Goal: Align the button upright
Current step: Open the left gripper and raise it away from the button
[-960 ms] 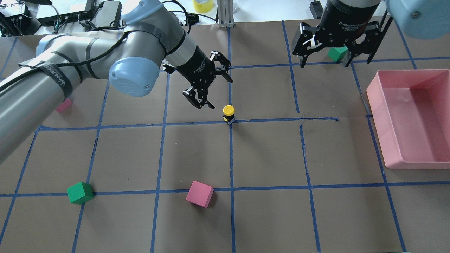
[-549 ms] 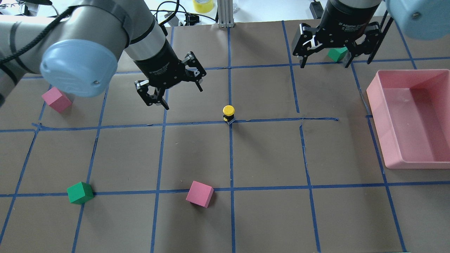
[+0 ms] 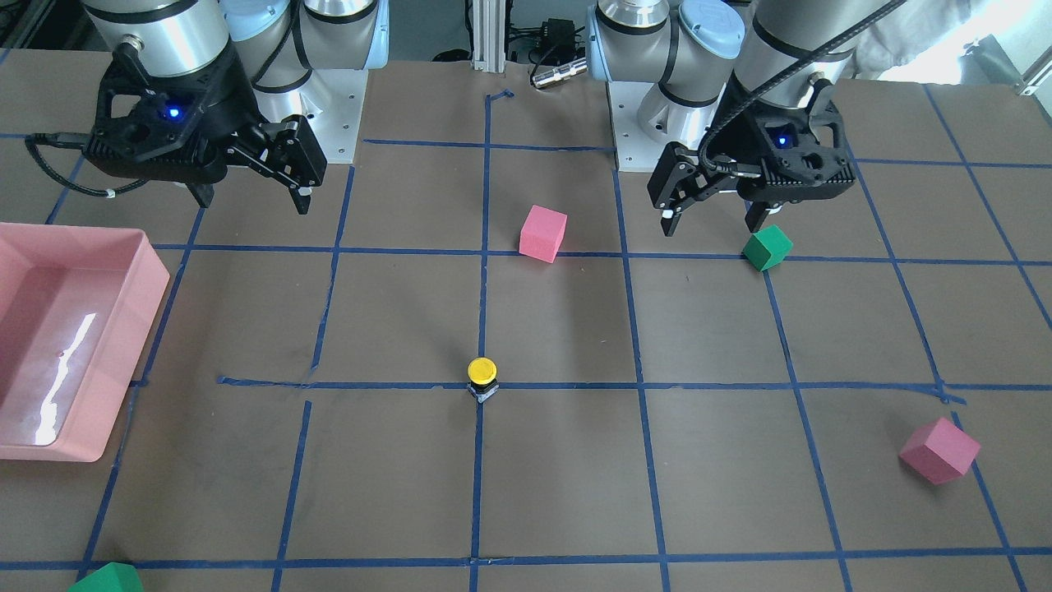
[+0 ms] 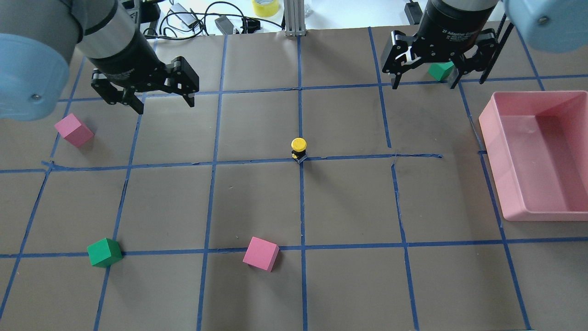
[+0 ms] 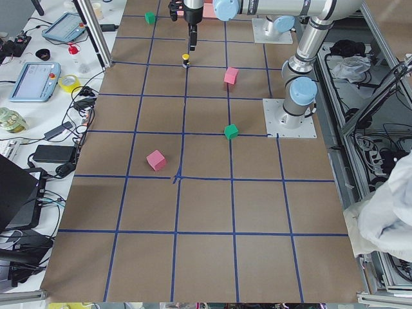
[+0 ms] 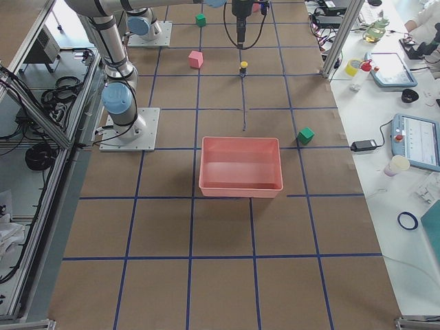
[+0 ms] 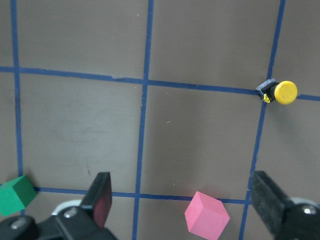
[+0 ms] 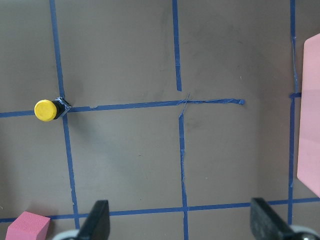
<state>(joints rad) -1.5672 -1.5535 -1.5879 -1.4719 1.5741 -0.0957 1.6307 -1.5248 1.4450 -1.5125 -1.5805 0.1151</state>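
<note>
Overhead exterior showed the button (image 4: 298, 149) standing cap-up on the table (image 4: 349, 285), right on a crossing of the blue tape lines (image 4: 206, 162), near the middle of the work area. The front-facing view agreed: yellow cap on top, black body under it, pale base on the tape.

Left gripper (image 4: 164, 106) was spread wide and carrying nothing, hanging well apart from the button on its own side. Right gripper (image 4: 423, 85) was likewise spread and unloaded, at the far side above open table, near the pink tray (image 4: 491, 119).

My read was that the upright placement looked done and the step in hand was clearing away and confirming the pose. Notes for doing that well:
- Both wrist views saw the cap offset sideways from the base. I took that as viewing angle, not lean, but couldn't rule out a slight tilt, so I'd trust the overhead and front views.
- The base looked small and sat on tape, so I judged it easy to tip. Keep both arms high and route them away from the centre crossing.
- If a correction were needed, I'd use the left gripper: come straight down, jaws either side of the black body below the cap, close gently, open fully before lifting straight up.
</note>
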